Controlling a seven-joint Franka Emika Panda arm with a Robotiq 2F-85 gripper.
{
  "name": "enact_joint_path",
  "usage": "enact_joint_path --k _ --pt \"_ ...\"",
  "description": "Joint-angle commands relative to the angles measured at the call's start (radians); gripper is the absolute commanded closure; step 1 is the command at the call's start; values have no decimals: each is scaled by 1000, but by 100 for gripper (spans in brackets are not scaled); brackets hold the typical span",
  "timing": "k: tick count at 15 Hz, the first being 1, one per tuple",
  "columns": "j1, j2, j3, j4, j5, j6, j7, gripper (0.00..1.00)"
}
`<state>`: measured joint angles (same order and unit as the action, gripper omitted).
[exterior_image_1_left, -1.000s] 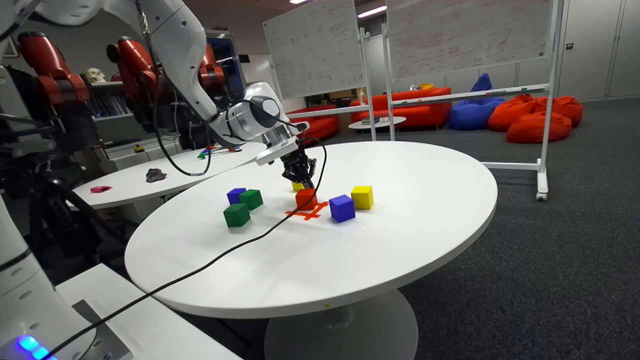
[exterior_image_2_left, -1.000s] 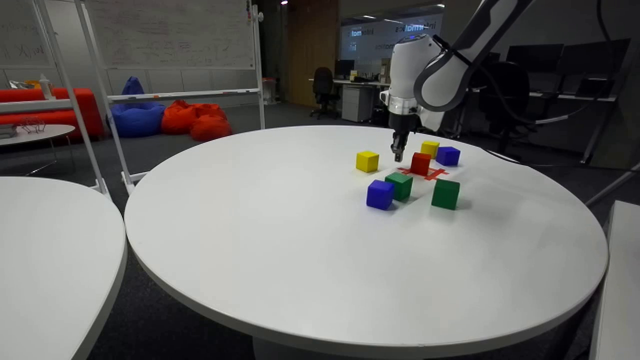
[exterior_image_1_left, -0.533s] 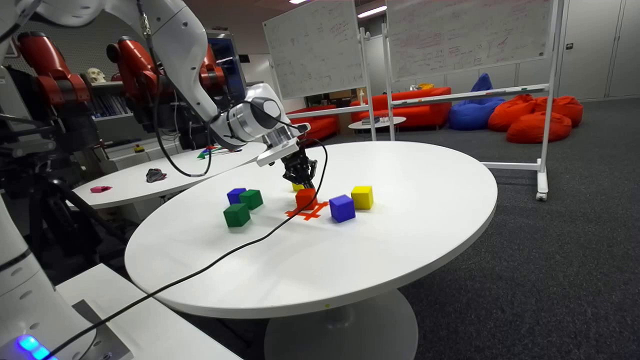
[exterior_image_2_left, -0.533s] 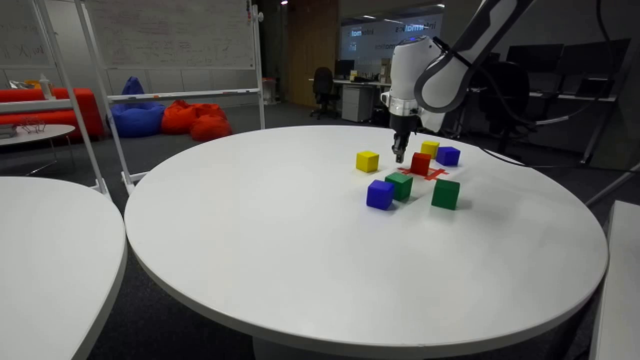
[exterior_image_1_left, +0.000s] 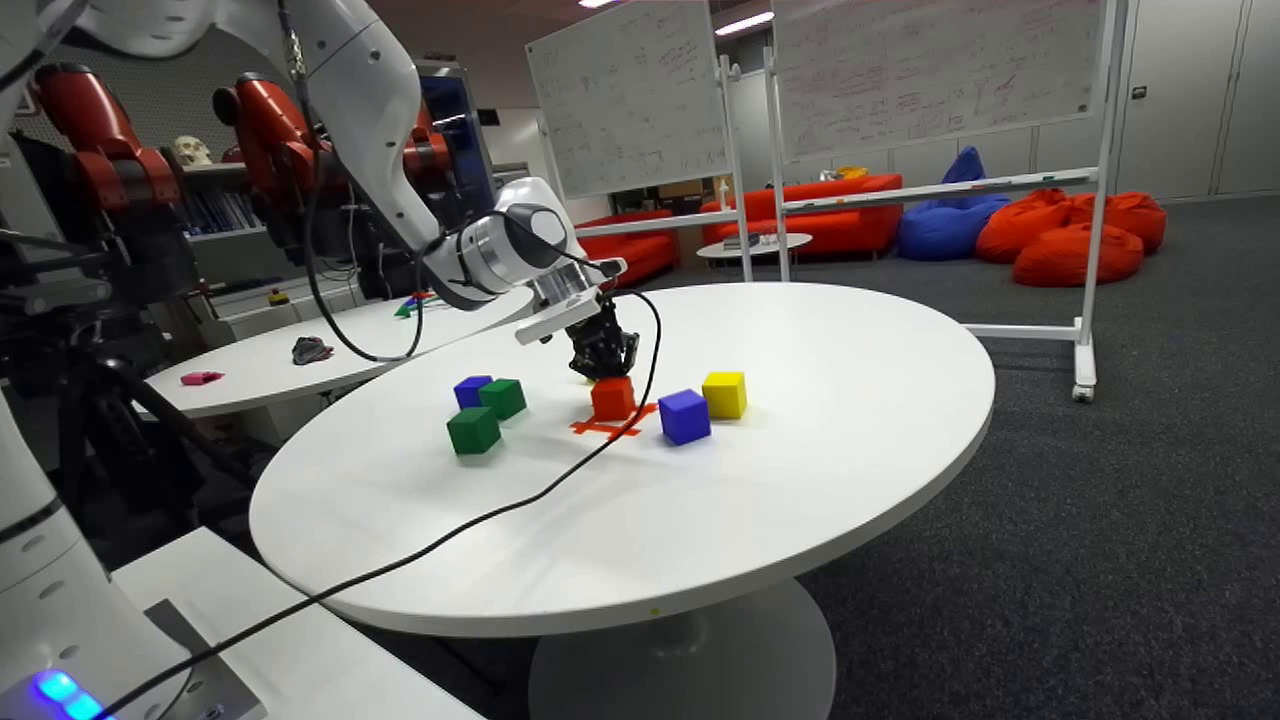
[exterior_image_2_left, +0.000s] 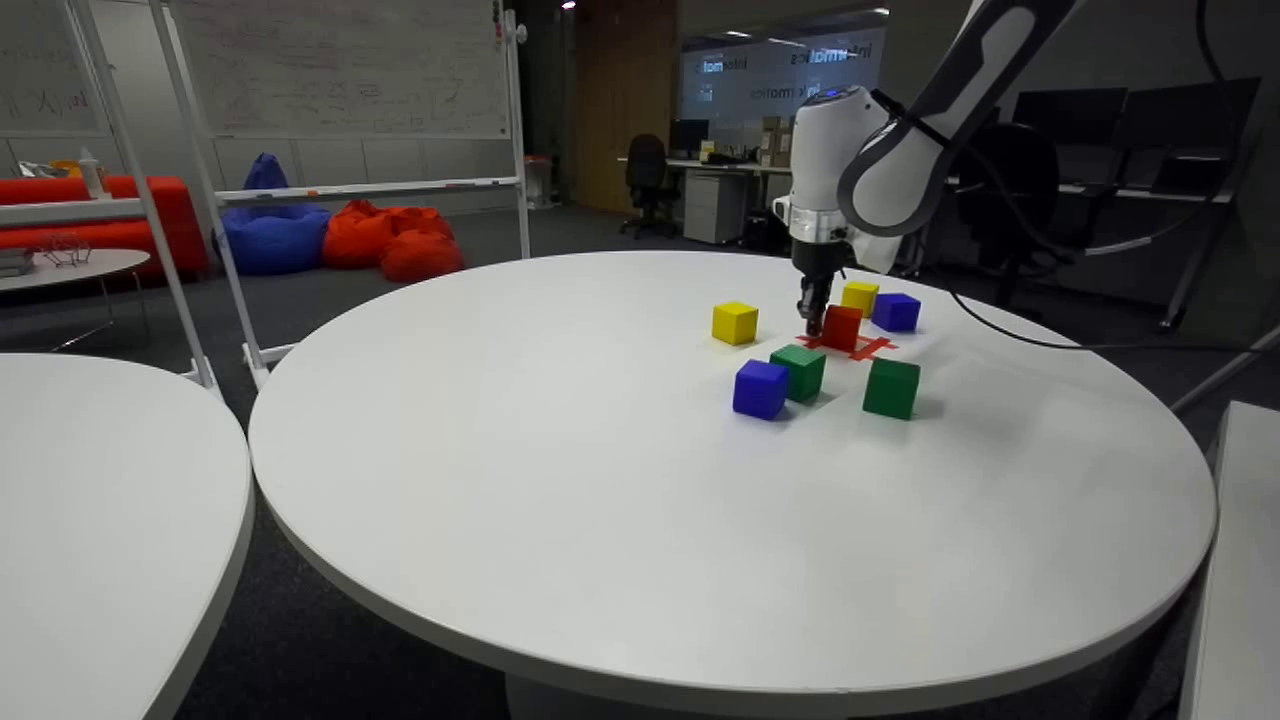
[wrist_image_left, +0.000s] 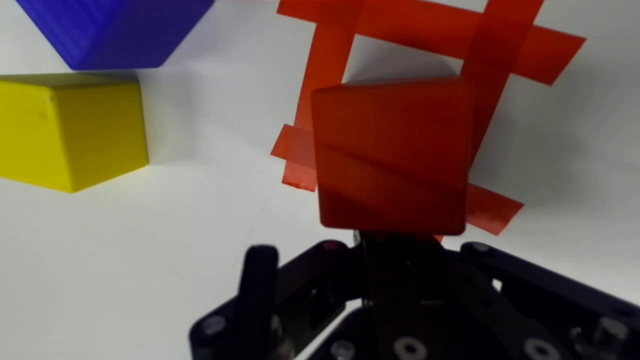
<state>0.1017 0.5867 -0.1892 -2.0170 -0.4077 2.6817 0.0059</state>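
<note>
My gripper (exterior_image_2_left: 814, 330) is shut with nothing between its fingers, its tips low beside the red cube (exterior_image_2_left: 841, 328). That cube sits flat on crossed strips of red tape (wrist_image_left: 500, 50). In the wrist view the red cube (wrist_image_left: 392, 155) covers the fingertips; whether they touch it I cannot tell. To its left there are a yellow cube (wrist_image_left: 75, 132) and a blue cube (wrist_image_left: 115, 30). An exterior view has the gripper (exterior_image_1_left: 607, 372) behind the red cube (exterior_image_1_left: 612, 399), mostly hiding another yellow cube.
Two green cubes (exterior_image_1_left: 473, 430) (exterior_image_1_left: 502, 399) and a blue cube (exterior_image_1_left: 471, 391) stand grouped on the round white table (exterior_image_1_left: 800, 500). A yellow cube (exterior_image_2_left: 735, 323) stands by itself on the gripper's far side. A black cable (exterior_image_1_left: 520, 500) hangs in front of the table.
The gripper has come down and closer to the red cube, rightward in an exterior view. The hanging cable has shifted with the arm. All the cubes stay where they were.
</note>
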Motion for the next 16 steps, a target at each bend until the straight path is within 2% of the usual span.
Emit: enact_joint_path --k 1,12,16 --pt "-7 0 -9 -20 -4 4 18 100" --pt "-6 0 -2 1 -4 -4 5 99" --pt "17 -23 -28 -41 -42 41 30 100"
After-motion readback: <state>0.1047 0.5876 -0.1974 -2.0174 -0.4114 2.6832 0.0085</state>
